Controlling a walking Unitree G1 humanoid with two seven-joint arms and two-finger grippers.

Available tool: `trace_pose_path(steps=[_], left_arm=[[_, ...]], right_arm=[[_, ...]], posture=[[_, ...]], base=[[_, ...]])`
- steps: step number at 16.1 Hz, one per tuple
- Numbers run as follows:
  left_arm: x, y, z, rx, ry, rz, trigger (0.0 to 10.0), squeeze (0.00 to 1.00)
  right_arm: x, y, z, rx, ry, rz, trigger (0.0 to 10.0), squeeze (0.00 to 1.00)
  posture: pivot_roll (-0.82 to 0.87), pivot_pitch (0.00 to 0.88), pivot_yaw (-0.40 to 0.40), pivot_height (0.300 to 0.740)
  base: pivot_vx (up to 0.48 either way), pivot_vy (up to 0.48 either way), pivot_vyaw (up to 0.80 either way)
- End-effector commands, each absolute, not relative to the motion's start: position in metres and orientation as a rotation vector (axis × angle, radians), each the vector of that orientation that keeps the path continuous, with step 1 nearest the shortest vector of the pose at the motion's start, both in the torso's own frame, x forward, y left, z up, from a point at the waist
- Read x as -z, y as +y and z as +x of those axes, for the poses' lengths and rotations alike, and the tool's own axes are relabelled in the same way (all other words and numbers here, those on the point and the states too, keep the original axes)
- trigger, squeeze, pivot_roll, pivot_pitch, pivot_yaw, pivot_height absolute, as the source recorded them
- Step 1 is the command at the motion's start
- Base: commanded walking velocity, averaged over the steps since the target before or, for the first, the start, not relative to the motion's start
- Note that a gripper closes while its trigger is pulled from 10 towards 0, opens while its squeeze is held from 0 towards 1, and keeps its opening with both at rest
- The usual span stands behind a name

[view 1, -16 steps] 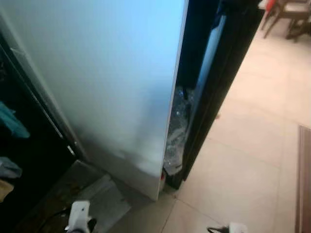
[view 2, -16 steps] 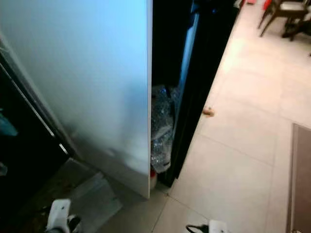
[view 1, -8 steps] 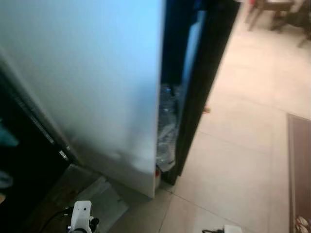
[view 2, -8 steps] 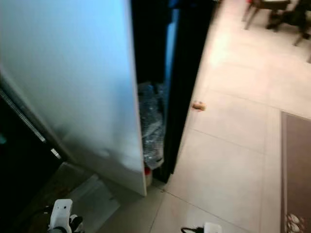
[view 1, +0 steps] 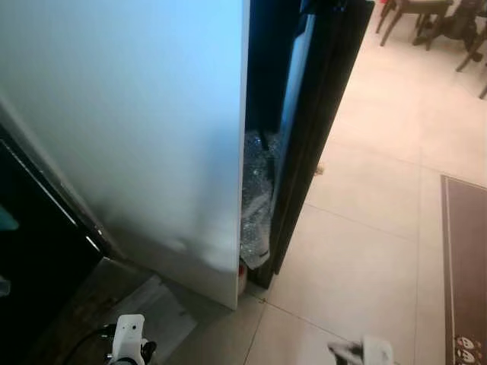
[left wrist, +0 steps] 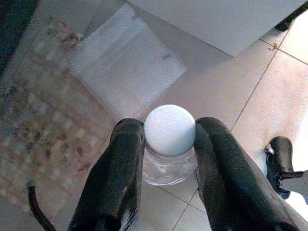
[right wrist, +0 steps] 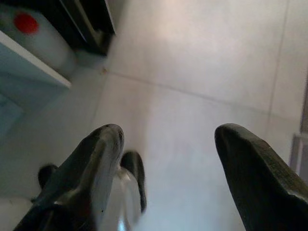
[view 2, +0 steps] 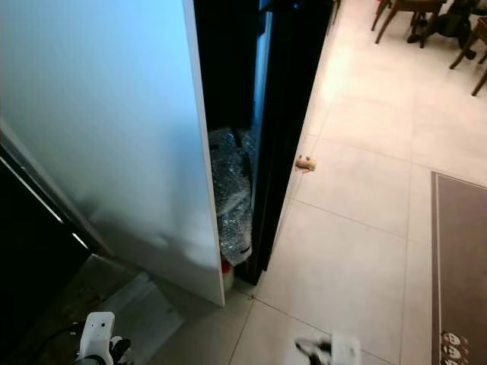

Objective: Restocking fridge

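Observation:
My left gripper (left wrist: 169, 140) is shut on a clear bottle with a white cap (left wrist: 169, 129), held upright low over the tiled floor. The white fridge door (view 1: 137, 129) stands open and fills the left of the head views, its broad face to the camera. Beyond its edge lies the dark fridge body (view 1: 327, 99), with crumpled bubble wrap (view 2: 230, 198) stuffed in the gap at the bottom. My right gripper (right wrist: 171, 139) hangs open over bare tiles with nothing between its fingers. My left wrist (view 1: 129, 344) and right wrist (view 1: 370, 351) show at the bottom edge.
A red-capped white container (right wrist: 29, 26) sits at the door's foot. A white padded sheet (left wrist: 125, 62) and a patterned mat (left wrist: 38, 110) lie on the floor by the left arm. A dark rug (view 1: 464, 266) lies on the right, chairs (view 1: 426, 15) far off, a small scrap (view 2: 305, 163) on the tiles.
The camera has swung, so the door now fills less of the view and more of the rug has come into view. The right wrist shows a little farther into view and blurred. The left grip is unchanged.

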State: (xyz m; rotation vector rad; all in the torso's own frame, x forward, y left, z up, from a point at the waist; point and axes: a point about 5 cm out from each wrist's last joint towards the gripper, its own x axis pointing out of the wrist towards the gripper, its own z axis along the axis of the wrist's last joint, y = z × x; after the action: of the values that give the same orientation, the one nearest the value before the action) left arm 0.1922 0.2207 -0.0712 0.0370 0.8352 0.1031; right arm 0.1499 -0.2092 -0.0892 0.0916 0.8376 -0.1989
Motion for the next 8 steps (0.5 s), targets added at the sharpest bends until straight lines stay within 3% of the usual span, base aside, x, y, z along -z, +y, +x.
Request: trace_pose_path(steps=[1, 8], left_arm=[[0.0729, 0.2228, 0.1882, -0.108, 0.849, 0.045, 10.0, 0.00], [0.0738, 0.2223, 0.1865, -0.105, 0.853, 0.048, 10.0, 0.00]], right_arm=[[0.0921, -0.2074, 0.1444, 0.207, 0.862, 0.096, 10.0, 0.00], [0.0910, -0.2071, 0.1476, 0.209, 0.857, 0.091, 10.0, 0.00]], posture=[[-0.09, 0.069, 0.016, 0.740], [-0.09, 0.074, 0.015, 0.740]], base=[[0.270, 0.000, 0.00], [0.299, 0.000, 0.00]])
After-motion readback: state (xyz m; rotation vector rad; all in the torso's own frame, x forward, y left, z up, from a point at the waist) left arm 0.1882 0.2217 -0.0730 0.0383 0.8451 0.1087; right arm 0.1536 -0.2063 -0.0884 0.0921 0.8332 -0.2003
